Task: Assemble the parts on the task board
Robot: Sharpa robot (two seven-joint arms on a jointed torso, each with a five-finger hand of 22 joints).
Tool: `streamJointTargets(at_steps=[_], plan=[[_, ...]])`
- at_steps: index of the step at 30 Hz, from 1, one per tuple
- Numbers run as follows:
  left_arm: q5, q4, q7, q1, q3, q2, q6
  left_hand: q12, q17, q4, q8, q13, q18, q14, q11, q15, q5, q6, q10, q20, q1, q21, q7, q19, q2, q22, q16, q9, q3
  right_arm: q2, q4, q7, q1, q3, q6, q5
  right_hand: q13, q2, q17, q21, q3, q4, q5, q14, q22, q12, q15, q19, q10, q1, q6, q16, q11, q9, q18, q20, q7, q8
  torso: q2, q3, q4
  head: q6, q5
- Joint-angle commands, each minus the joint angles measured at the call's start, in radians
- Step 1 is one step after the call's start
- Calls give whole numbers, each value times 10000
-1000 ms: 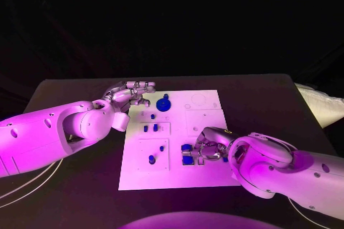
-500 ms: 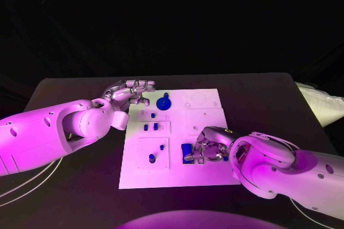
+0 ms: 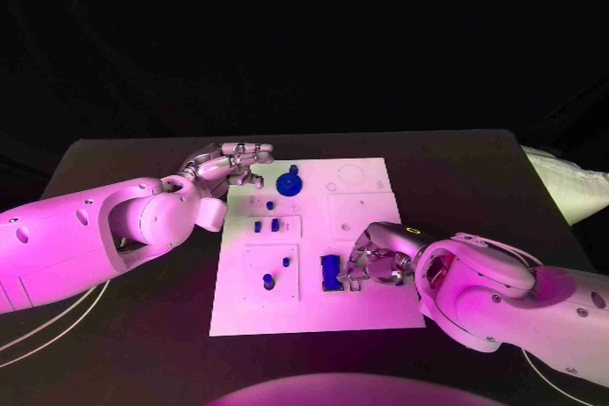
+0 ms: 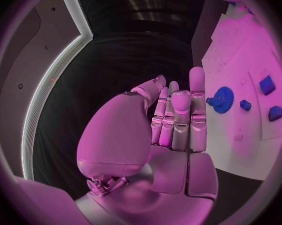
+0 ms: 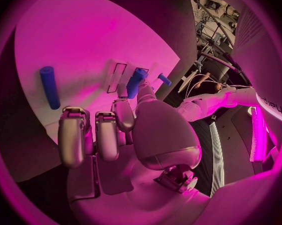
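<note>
On the task board [image 3: 362, 225], near the blue gear [image 3: 290, 185], the left hand [image 3: 235, 166] is empty, fingers straight together — the right hand [image 3: 377, 263] is empty too, beside a blue block [image 5: 136, 82]; most parts are still loose.

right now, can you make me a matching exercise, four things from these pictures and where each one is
Things:
1. blue gear
2. left hand
3. right hand
4. long blue block

Places:
A. over the near right part of the task board, fingers by a blue piece
B. at the board's far left corner, palm open, holding nothing
C. lying on the board just left of the right hand
D. on the far part of the board, near the left hand

Pairs: 1-D, 2-B, 3-A, 4-C
</note>
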Motion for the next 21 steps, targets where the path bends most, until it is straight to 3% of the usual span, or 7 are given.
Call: streamJointTargets(at_steps=[1,6,9,13,18,21], plan=[[30,1,60,0,5,21,176,70,-10,-3,69,-5,189,-81,-13,3,-39,-87,-59,21,-44,-64,2,-41,73,-11,-40,-4,-43,-445,236,480,250,28,-553,953,-224,37,1353,-30,71,34,298,811,109,-122,125,110,-95,-49,-241,46,122,-72,-62,45,110,-198,-15,1,-41,35,-97],[30,-27,92,-2,4,60,154,70,-10,-3,69,-5,189,-81,-13,3,-39,-87,-59,21,-44,-64,2,-41,73,-11,-40,-4,-43,-1373,489,597,724,35,-255,1328,-288,159,1370,-34,486,-337,1225,811,108,-284,142,104,-194,592,-302,55,126,-130,-54,100,123,-371,-55,-22,-91,92,-228],[30,-41,112,-3,3,93,147,85,-9,-11,77,-6,190,-86,-12,3,-36,-97,-72,23,-36,-74,3,-41,87,-19,-32,-3,-51,-1830,599,510,837,27,-26,1137,-179,157,1387,-24,690,-482,912,813,128,-142,167,110,-133,783,-311,64,157,-172,-59,116,166,-477,-58,-15,-118,92,-269],[30,-59,124,-6,3,130,154,85,-9,-11,77,-6,190,-86,-12,3,-36,-97,-72,23,-36,-74,3,-41,87,-19,-32,-3,-51,-2220,597,269,875,-16,275,577,-58,75,1390,-14,710,-404,567,814,144,23,198,117,-48,598,-236,67,185,-188,-62,146,186,-528,-54,5,-154,116,-328],[30,-72,129,-9,3,158,175,85,-9,-11,77,-6,190,-86,-12,3,-36,-97,-72,23,-36,-74,3,-41,87,-19,-32,-3,-51,-2436,480,40,724,-92,751,-100,6,-35,1362,-19,646,-167,269,808,139,93,195,113,2,209,-75,50,174,-165,-58,157,157,-523,-54,12,-185,140,-355],[30,-78,129,-12,3,162,187,85,-9,-11,77,-6,190,-86,-12,3,-36,-97,-72,23,-36,-74,3,-41,87,-19,-32,-3,-51,-2422,431,-3,596,-112,894,-196,7,-71,1347,-22,631,-76,229,804,134,80,189,110,2,81,-19,41,164,-148,-56,154,143,-519,-55,17,-162,153,-394]])
